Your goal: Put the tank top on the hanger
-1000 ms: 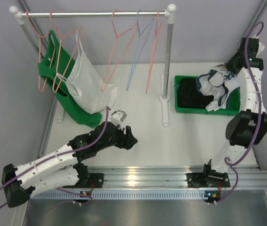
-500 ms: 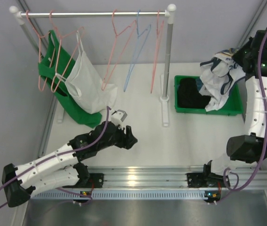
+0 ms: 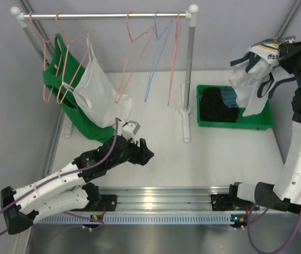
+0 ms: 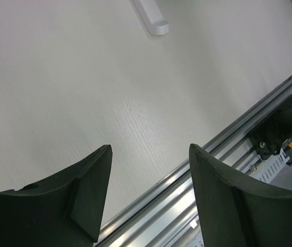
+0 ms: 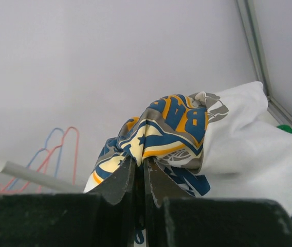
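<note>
From above, the tank top (image 3: 254, 74) was seen pinched in the right gripper (image 3: 284, 52), hanging above the green bin (image 3: 235, 126). A bare pink hanger (image 3: 135, 66) hung well left of the bin, not yet threaded. At the left wrist, the left gripper (image 4: 148, 154) was spread wide and empty. At the right wrist, the jaws were clamped on printed fabric.
</note>
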Action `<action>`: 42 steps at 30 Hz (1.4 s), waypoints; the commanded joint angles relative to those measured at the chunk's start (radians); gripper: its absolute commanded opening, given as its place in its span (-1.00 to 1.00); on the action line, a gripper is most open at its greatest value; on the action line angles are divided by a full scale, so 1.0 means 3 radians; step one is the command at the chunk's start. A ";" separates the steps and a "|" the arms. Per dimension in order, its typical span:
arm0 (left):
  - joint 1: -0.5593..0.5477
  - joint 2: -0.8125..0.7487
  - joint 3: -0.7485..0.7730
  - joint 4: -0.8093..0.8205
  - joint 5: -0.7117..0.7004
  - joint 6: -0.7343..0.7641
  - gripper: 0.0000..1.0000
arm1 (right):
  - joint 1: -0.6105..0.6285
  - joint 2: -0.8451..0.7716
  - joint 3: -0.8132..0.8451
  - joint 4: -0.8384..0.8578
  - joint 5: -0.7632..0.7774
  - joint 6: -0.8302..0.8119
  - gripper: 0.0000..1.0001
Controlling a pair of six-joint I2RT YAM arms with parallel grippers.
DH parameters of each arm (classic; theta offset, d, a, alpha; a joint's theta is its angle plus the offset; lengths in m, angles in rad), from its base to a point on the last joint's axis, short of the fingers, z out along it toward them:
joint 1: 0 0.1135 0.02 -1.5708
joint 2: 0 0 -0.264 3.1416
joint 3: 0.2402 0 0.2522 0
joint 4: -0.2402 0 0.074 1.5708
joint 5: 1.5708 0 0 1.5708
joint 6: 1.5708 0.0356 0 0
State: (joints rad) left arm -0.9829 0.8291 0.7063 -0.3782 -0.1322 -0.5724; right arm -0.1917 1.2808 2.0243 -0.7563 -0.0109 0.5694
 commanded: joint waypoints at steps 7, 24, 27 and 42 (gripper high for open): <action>-0.0006 -0.0171 0.0192 -0.0079 -0.0153 0.0067 0.34 | 0.0107 -0.0689 -0.0524 0.0041 -0.0659 0.0260 -1.00; -0.0007 -0.0585 -0.0007 -0.0130 -0.0382 -0.0249 0.37 | 0.3128 -0.1228 -0.3387 0.0664 0.0839 0.0975 -1.00; -0.0012 -0.0667 -0.0130 -0.0140 -0.0403 -0.0301 0.38 | 0.3298 -0.0885 -0.3664 0.0925 0.0706 0.1047 -0.89; -0.0012 0.0043 -0.0728 0.0621 0.0067 -0.0556 0.33 | 0.2715 -0.0622 -0.3429 0.0727 0.0261 0.0265 0.41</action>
State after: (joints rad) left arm -0.9829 0.8185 0.5041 -0.3214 -0.1570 -0.7116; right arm 0.6270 1.2064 0.9947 -0.5190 0.0422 0.6971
